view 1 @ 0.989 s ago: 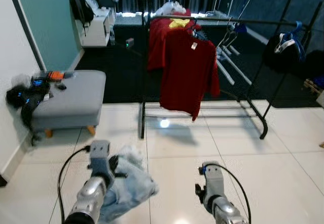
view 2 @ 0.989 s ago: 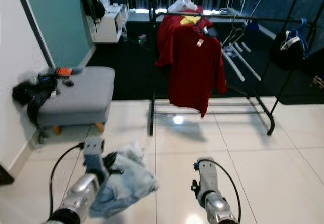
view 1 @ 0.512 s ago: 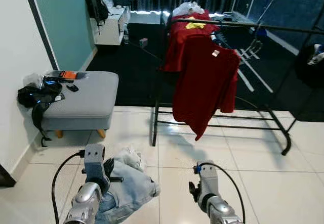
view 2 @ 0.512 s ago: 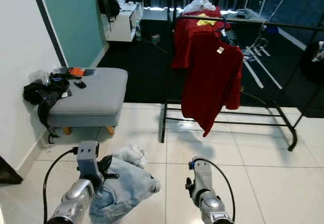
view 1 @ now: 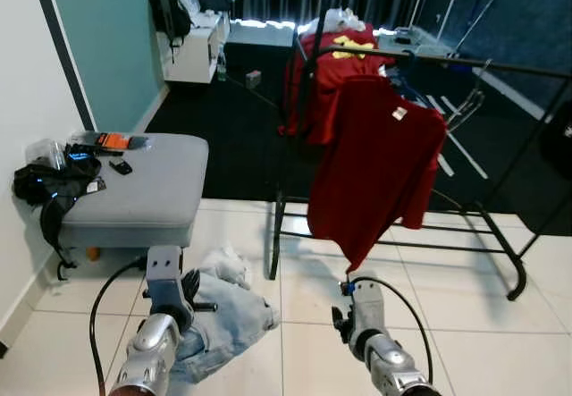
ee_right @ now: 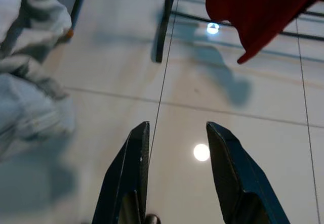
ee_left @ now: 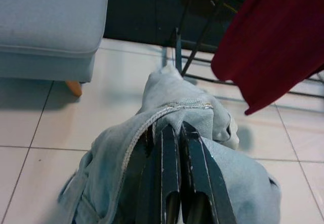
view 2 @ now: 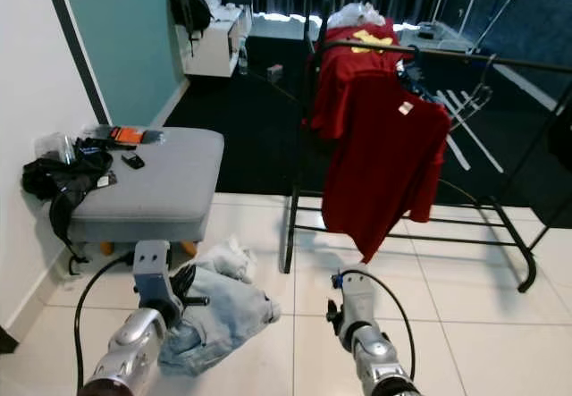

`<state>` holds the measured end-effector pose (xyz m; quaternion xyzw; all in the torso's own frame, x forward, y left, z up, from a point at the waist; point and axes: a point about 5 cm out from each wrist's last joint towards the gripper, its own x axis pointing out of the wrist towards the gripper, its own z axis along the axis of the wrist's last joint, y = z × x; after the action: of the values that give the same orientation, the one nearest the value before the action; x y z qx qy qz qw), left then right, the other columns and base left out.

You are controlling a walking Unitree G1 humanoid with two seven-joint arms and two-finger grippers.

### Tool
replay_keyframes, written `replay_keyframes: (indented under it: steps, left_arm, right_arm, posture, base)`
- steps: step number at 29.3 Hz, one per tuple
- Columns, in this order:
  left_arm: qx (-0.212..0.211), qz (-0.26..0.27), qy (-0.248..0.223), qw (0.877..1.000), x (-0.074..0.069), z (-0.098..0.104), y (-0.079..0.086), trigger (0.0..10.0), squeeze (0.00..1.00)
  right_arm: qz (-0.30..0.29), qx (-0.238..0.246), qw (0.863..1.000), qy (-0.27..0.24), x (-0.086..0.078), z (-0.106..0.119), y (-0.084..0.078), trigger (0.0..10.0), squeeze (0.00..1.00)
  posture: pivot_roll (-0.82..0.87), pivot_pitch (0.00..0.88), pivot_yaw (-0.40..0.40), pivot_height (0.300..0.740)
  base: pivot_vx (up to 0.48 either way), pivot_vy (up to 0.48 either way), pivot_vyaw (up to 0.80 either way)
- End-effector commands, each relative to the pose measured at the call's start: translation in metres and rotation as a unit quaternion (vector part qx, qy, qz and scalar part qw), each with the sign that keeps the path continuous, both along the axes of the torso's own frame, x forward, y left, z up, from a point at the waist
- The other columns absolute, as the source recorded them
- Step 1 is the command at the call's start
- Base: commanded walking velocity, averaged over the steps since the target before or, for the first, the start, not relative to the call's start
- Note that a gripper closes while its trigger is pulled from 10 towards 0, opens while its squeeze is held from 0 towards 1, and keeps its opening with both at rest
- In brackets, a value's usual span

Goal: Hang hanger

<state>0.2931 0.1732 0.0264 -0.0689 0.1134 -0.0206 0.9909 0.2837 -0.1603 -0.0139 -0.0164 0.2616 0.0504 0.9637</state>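
- While we face the black clothes rack (view 1: 420, 56), our left gripper (ee_left: 173, 133) is clenched on a bundle of pale denim (view 2: 219, 311), carried low over the tiled floor (view 2: 465, 342).
- No hanger shows clearly in that bundle; a thin dark bit beside the gripper may be part of one, we cannot tell.
- Soft, floppy cloth, fairly heavy for its size, we judge: it will sag and swing, so the firm hold belongs on the hanger's stiff neck or hook.
- Our right gripper (ee_right: 174, 148) hangs with its fingers spread and nothing between them.
- Red shirts (view 1: 380, 164) already hang on the rail, with free bar to the robot's right.
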Motion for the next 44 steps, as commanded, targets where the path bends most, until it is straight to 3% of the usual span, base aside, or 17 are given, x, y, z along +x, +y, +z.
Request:
replay_keyframes:
  steps: [1,15,21,26,36,41,43,44]
  left_arm:
    - [-0.002,-0.004,-0.007,1.0,0.001,0.003,-0.004,10.0,0.0]
    - [0.012,-0.007,-0.006,1.0,0.005,0.009,-0.003,10.0,0.0]
    - [0.024,-0.016,-0.009,1.0,0.008,0.012,-0.006,10.0,0.0]
    - [0.007,0.025,0.007,1.0,0.006,0.009,-0.002,10.0,0.0]
    - [0.019,0.038,0.024,0.999,0.012,0.015,-0.001,10.0,0.0]
    - [0.027,0.049,0.03,0.998,0.013,0.016,0.005,10.0,0.0]
    - [-0.005,0.015,-0.02,1.0,0.019,0.033,0.004,10.0,0.0]
    - [-0.005,0.015,-0.02,1.0,0.019,0.033,0.004,10.0,0.0]
  right_arm:
    - [-0.003,0.004,1.0,-0.011,0.004,0.004,0.0,10.0,0.0]
    - [-0.011,0.011,1.0,-0.022,0.003,0.005,-0.001,10.0,0.0]
    - [-0.009,0.011,1.0,-0.022,0.005,0.006,0.0,10.0,0.0]
    - [-0.007,0.009,1.0,-0.02,0.005,0.007,-0.004,10.0,0.0]
    - [0.013,0.02,0.999,-0.039,0.014,0.017,-0.006,10.0,0.0]
    - [0.057,0.009,0.998,-0.038,0.015,0.019,-0.005,10.0,0.0]
    - [0.116,-0.011,0.991,-0.066,0.015,0.026,-0.006,10.0,0.0]
    - [0.116,-0.011,0.991,-0.066,0.015,0.026,-0.006,10.0,0.0]
  posture:
    - [0.07,0.0,-0.056,0.74]
    - [0.07,0.0,-0.044,0.74]
    - [0.07,0.0,-0.045,0.74]
    - [0.07,0.0,-0.053,0.74]
    - [0.06,0.0,-0.053,0.74]
    - [0.05,0.0,-0.056,0.74]
    - [0.04,0.0,-0.053,0.74]
    - [0.04,0.0,-0.053,0.74]
  base:
    - [0.0,0.0,0.0]
    - [0.0,0.0,0.0]
    - [0.0,-0.432,0.0]
    - [0.0,-0.129,0.0]
    - [0.0,0.0,0.0]
    - [0.0,0.0,0.0]
    - [0.0,0.0,0.0]
    - [0.0,0.0,0.0]
